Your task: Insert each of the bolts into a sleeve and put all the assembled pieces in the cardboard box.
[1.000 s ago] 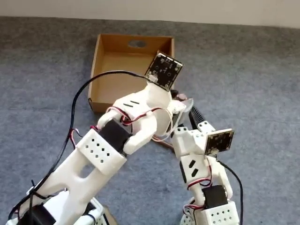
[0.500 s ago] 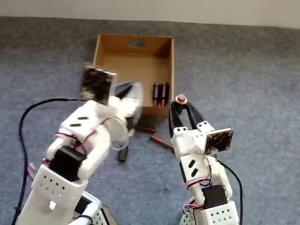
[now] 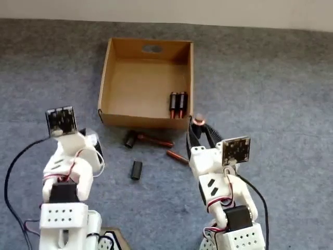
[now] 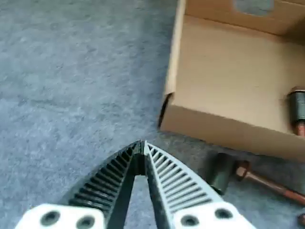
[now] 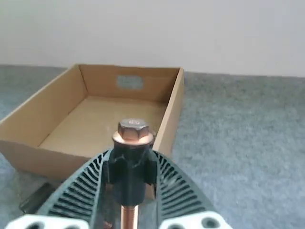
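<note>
Well, on the high view my right gripper (image 3: 199, 131) clamps an assembled piece (image 3: 198, 123), long axis upright, just outside the near right corner of the cardboard box (image 3: 105, 78). Left wrist: left gripper (image 4: 141, 147) pinched closed, empty. Right wrist: the box lies straight ahead of it.

A plain tan brown is being shown by the cardboard box (image 3: 106, 78), inside and out. The carpet (image 3: 270, 83) is being rendered in a mottled blue-grey. Matte black is being carried by the loose sleeve (image 3: 136, 170), by the sleeve near the box wall (image 3: 130, 139) and by the held sleeve (image 5: 132, 174). A coppery orange is being displayed by the loose bolt (image 3: 177, 157) and the held bolt (image 5: 133, 132). The two boxed pieces (image 3: 178, 104) are being seen as black over copper. White is being worn by the left arm (image 3: 65, 172) and the right arm (image 3: 218, 182). A dark grey, ribbed in fine parallel ridges, is being shown on the left gripper (image 4: 143, 145) and the right gripper (image 5: 132, 155). The wall (image 5: 214, 33) is being shown in off-white.
</note>
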Robot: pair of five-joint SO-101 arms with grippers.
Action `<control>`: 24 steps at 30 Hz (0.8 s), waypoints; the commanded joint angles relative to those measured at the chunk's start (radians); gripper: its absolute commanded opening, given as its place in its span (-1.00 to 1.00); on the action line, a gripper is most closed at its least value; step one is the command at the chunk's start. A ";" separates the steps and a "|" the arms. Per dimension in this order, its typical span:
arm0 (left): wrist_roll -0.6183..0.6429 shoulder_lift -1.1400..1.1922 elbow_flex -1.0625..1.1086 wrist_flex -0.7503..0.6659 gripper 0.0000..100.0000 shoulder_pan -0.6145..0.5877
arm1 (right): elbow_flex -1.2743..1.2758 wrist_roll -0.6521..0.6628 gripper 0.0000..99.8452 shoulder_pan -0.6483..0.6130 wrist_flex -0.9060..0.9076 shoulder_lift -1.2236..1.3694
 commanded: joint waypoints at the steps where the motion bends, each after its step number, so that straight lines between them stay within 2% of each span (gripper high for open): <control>1: -0.002 -0.102 0.081 -0.037 -0.98 -0.016 | -0.097 -0.003 -0.98 -0.007 0.074 0.001; 7: -0.132 -0.269 0.183 -0.035 -0.98 -0.016 | -0.282 -0.003 -0.98 -0.008 0.084 0.004; 12: -0.137 -0.384 0.245 -0.034 -0.98 -0.015 | -0.423 -0.008 -0.98 -0.008 0.079 0.101; 24: -0.138 -0.440 0.259 -0.005 -0.98 -0.015 | -0.826 -0.011 -0.98 -0.010 -0.110 0.932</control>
